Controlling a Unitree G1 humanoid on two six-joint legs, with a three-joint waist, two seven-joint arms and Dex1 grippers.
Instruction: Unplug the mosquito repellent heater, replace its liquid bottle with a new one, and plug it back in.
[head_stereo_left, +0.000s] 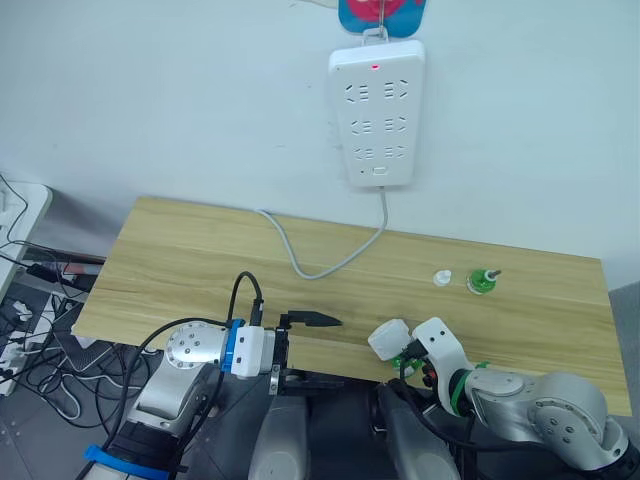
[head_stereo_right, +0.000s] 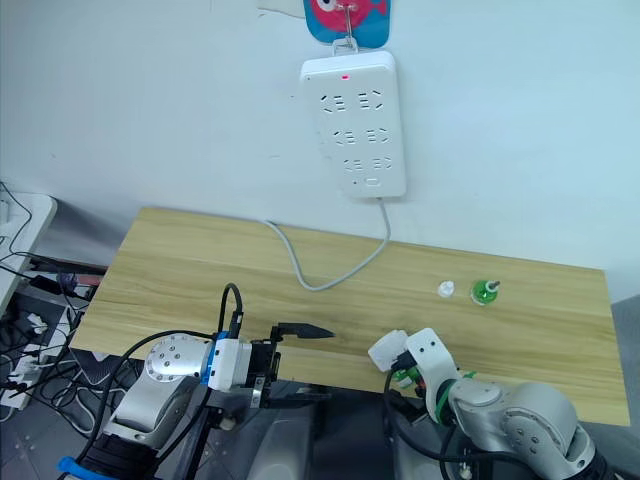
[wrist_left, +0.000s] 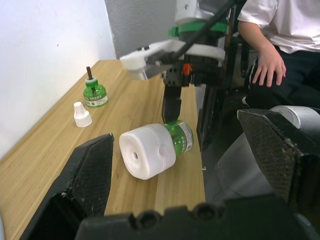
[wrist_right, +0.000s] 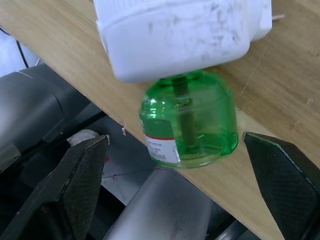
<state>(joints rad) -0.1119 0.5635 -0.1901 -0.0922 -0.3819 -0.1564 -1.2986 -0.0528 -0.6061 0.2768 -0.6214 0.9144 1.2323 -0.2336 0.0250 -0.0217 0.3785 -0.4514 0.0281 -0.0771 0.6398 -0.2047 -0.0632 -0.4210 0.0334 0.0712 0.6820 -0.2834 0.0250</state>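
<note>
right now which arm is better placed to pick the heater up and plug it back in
Probably the right. The right gripper is open around the green bottle fitted in the heater, which lies at the table's near edge. The left gripper is open and farther off, and the power strip hangs nearer the right.

A white power strip is hanging on the wall (red light glowing), its cord trailing across the tabletop's far edge.

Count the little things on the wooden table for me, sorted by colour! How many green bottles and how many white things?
Green bottles: 2, one standing with a bare wick, one fitted in the heater
White things: 2, the heater and a loose cap
Total: 4
</note>
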